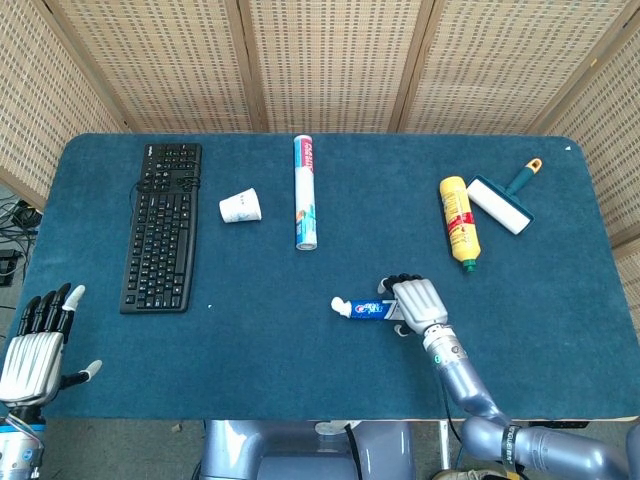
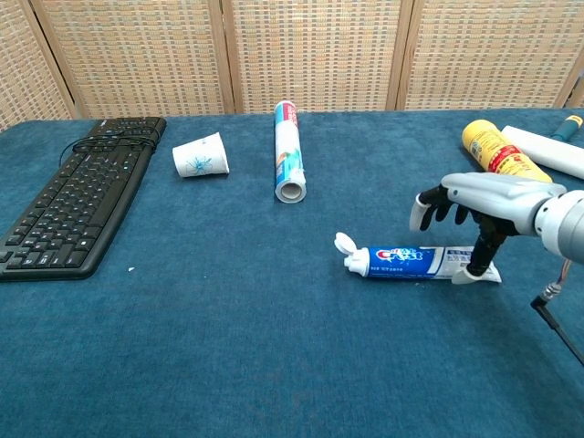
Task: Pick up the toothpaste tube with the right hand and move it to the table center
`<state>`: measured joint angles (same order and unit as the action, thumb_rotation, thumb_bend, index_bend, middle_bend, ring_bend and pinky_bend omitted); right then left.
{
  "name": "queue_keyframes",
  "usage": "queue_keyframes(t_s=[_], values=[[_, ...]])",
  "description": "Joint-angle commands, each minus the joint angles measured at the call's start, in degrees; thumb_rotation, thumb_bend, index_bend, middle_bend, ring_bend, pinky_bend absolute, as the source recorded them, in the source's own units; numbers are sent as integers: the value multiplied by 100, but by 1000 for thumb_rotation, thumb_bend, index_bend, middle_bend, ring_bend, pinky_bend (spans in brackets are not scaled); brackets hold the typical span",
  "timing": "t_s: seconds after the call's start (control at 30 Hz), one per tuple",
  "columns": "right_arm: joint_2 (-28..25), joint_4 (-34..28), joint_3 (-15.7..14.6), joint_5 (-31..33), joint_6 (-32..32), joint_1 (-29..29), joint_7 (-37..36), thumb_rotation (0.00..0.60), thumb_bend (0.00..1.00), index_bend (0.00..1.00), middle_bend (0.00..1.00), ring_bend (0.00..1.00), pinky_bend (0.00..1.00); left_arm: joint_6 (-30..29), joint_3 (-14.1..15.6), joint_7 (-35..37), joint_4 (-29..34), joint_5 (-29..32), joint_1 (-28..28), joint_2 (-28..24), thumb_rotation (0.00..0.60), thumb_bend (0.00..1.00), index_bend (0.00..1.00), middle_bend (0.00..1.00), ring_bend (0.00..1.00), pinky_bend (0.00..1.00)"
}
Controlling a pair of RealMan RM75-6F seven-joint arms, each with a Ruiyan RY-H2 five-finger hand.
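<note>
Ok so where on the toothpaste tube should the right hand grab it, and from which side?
Grip the toothpaste tube across the flat middle of its body, coming down from above. It lies flat on the table with its open flip cap at the left end, so the body gives broad faces for thumb and fingers. The right hand already hovers over the crimped right end, thumb down at the tube's near edge.

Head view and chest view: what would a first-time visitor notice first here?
Probably the right robot hand, arched over the toothpaste tube on the blue table, its thumb down by the tube's flat end. Next, the black keyboard at the left, and the left robot hand idle at the near-left edge.
</note>
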<state>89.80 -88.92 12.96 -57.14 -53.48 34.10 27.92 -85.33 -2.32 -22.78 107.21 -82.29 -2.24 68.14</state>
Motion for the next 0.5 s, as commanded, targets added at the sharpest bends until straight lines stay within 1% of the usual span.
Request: queue_keyframes(t_s=[0.03,0.23,0.5], values=[[85,102,-49,45,-35,37,-1,600,274,375,400,293,334,-1,5,7,2,2,-2,-3,600,0,0,0,0,0],[254,371,-155,-17,-150,69,-9,600,289,405,427,320,347,8,10,24,-3,27,-14,-8,600,0,0,0,0,0],[383,666,-232,-95,-239,94,-124,600,312,407,428,322,347,16,23,22,-7,50,-32,-2,600,0,0,0,0,0]])
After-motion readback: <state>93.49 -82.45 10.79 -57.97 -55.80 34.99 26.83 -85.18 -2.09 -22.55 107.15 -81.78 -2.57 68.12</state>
